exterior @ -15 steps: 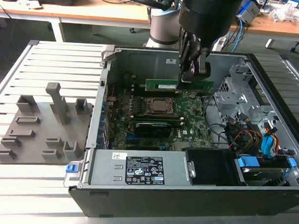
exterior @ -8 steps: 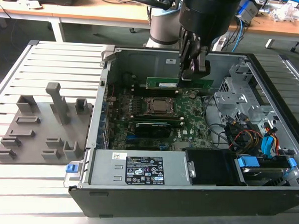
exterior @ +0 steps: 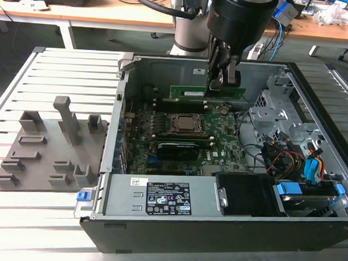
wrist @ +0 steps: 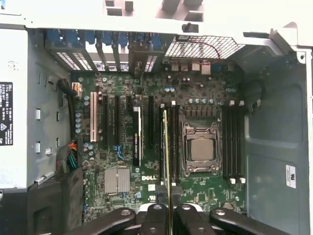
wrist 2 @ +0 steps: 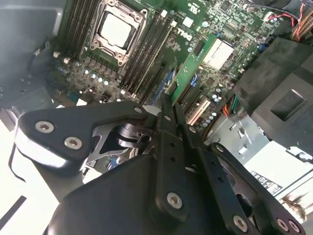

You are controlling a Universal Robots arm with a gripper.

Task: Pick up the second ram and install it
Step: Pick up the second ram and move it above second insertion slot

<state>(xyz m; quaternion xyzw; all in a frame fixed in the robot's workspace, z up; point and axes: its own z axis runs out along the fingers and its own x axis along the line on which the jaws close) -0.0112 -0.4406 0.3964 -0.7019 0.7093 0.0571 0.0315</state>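
Tool (exterior: 217, 85) status: clamped on the second ram (exterior: 187, 92), with one finger on each flat face of the stick. In the first wrist view the fingers (wrist: 156, 220) stand either side of the stick's thin edge and press against it.

Position of the second ram: upper centre of the exterior view, inside the open computer case (exterior: 215, 242). The stick stands on its long edge, level, with its length running from the exterior view's left to the exterior view's right. It is gripped near its middle, so its length extends to the exterior view's left and right of the tool.

Below the stick lies the motherboard (exterior: 225, 138). The CPU socket (exterior: 186, 124) sits just beneath the stick in the exterior view, at the centre of the frame. In the first wrist view the stick runs parallel to the black memory slots (wrist: 231, 142) that flank the socket, and lines up over the bank on the socket's opposite side. Whether its lower edge touches a slot cannot be told.

Surroundings:
- The power supply (exterior: 159, 193) with a label lies along the near wall of the case, lower centre of the exterior view.
- Coloured cables (exterior: 294, 162) are bundled at the exterior view's right.
- The case rests on a slatted surface (exterior: 67, 68).
- A grey fixture plate (exterior: 40, 153) lies on that surface at the left of the frame, just beside the case.
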